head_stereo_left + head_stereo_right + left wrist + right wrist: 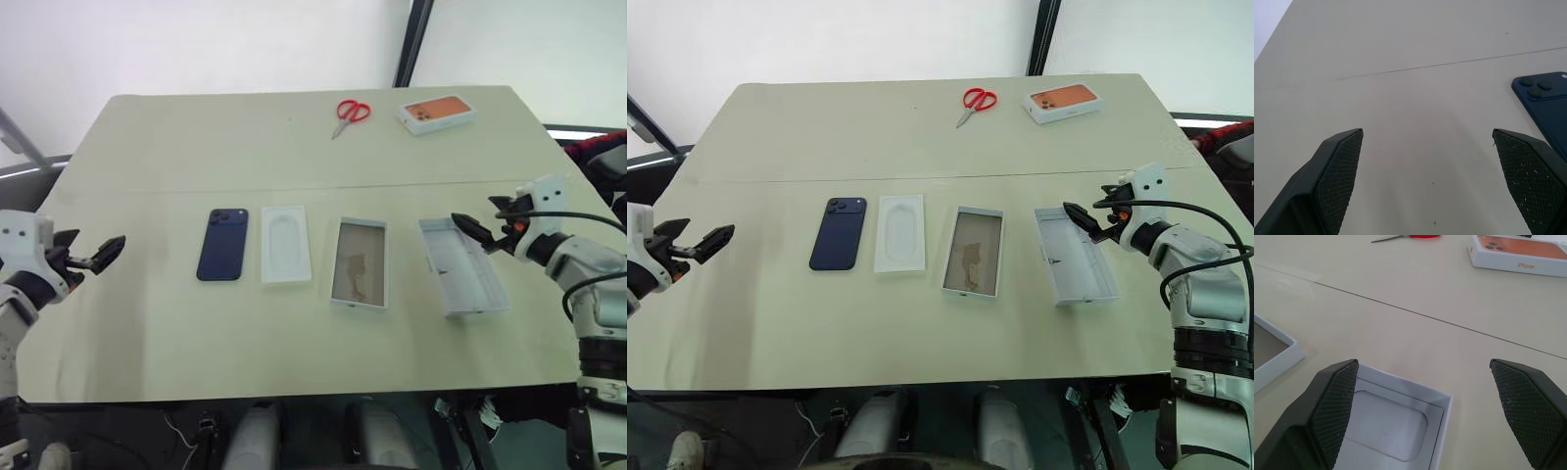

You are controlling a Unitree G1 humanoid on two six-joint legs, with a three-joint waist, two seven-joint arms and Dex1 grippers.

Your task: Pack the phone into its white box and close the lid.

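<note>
The dark blue phone (222, 244) lies back-up, left of centre on the table, and its camera end (1542, 95) shows in the left wrist view. The white box (360, 262), an open tray with a tan floor, sits at the centre. To its right the lid (461, 265) rests upside down, its plain white inside (1386, 426) facing up. My left gripper (98, 251) hangs open over the table's left edge, well left of the phone. My right gripper (473, 232) is open with nothing in it, above the lid's far end.
A flat white insert (285, 244) with an oval recess lies between phone and box. Red scissors (351, 115) and an orange-topped box (437, 113) sit at the far edge. A fold line (1449, 63) crosses the cream table cover.
</note>
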